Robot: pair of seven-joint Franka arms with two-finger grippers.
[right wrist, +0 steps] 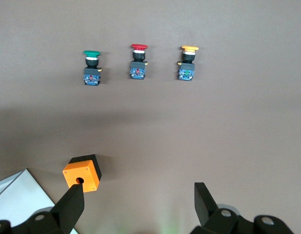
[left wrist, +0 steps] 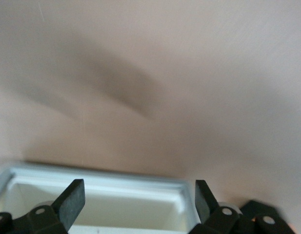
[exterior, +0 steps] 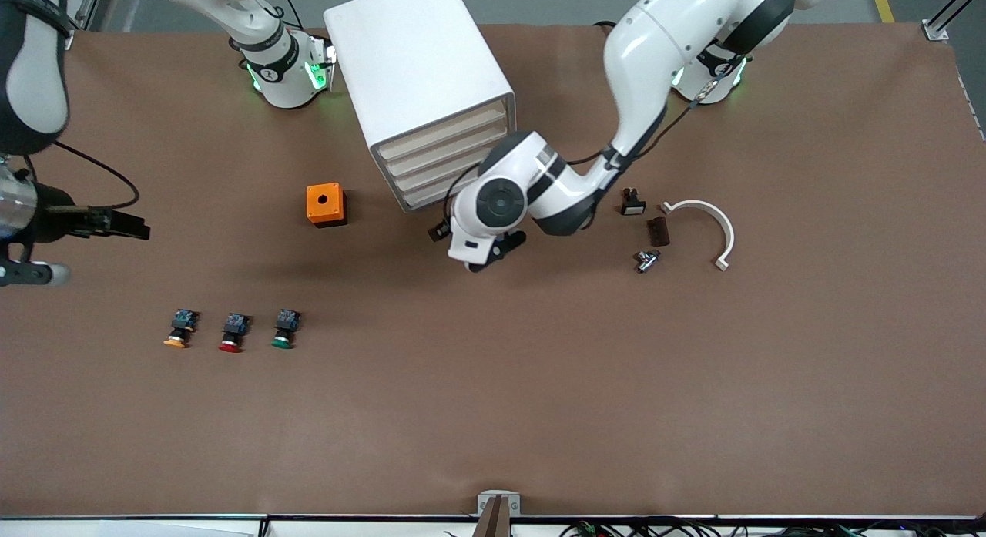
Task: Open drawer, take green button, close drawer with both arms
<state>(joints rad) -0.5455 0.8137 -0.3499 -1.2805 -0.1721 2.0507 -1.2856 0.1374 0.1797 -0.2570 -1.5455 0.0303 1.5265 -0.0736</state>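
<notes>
**While both grippers are empty: drawer shut, button on the table**

While the left gripper (left wrist: 139, 192) sits low at the cabinet (exterior: 416, 67) front with fingers apart on nothing, you have the drawer (exterior: 443, 192) at about eleven o'clock from it in the front view. A white rim shows between the fingers in the left wrist view; contact cannot be told. The drawer's front runs eight to two o'clock, so I judge the pull goes toward five. The right gripper (right wrist: 138, 195) waits, spread and empty, high over the right arm's end of the table. The button (exterior: 283, 333) lies at its four o'clock, beside the red-capped one (exterior: 233, 333). The right arm is nearer to it.
</notes>
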